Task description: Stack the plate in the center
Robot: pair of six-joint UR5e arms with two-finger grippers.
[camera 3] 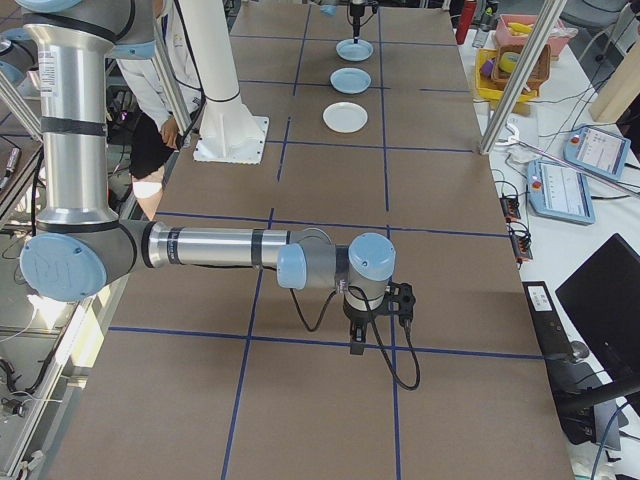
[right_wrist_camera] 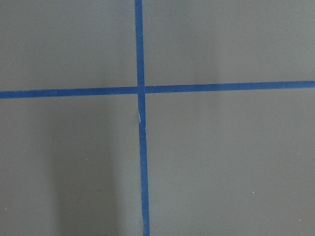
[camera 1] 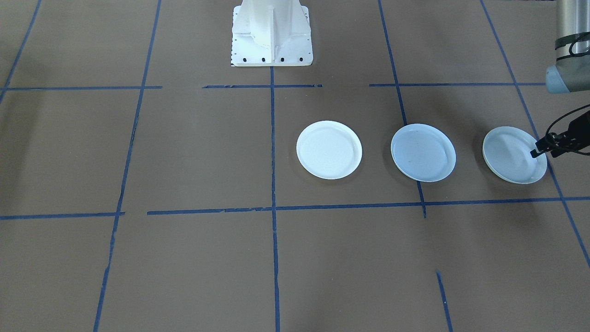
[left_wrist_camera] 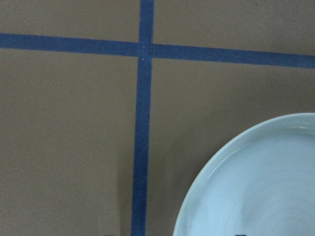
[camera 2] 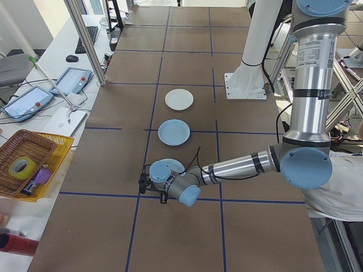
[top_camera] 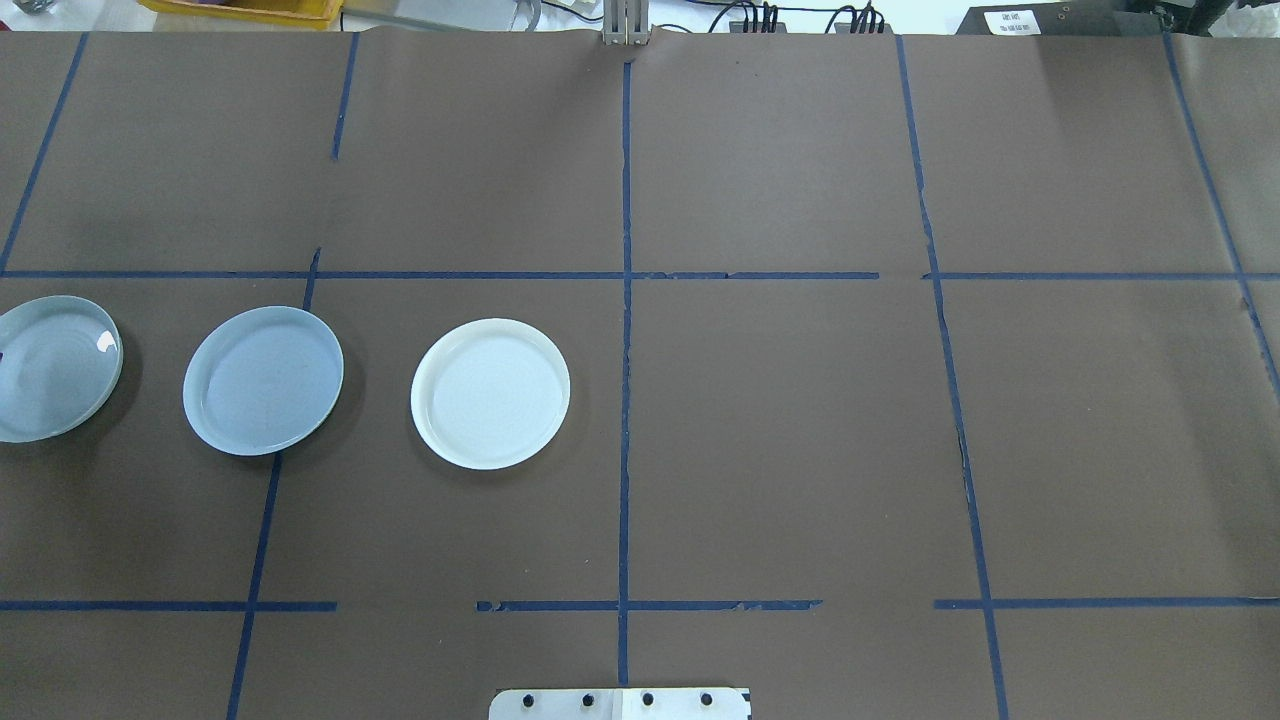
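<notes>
1. Handling the ringed plate (camera 1: 514,154): treat as stiff, light, smooth and probably slippery; judged breakable if dropped.
2. Take hold at the rim only. Shallow wall, so slide one finger under the lip and set the other inside the well. Avoid pinching the flat middle.
3. Lies flat at the row's end on the robot's left, well apart from the centre plate (camera 1: 423,152). Farther along, white plate (camera 1: 329,149), nearest the tabletop's (camera 1: 184,152) midline. All three separate, nothing stacked yet.
4. Left gripper (camera 1: 537,151): forearm low and nearly level, wrist bent down, tip at the ringed plate's outer rim. Contact with the rim cannot be told.
5. Left fingers (camera 1: 534,153): too small and dark to tell whether apart or together. Left wrist view shows only the rim and blue tape.
6. Right gripper (camera 3: 355,345): pointed straight down over a tape crossing, far from all plates. Finger state cannot be told.
</notes>
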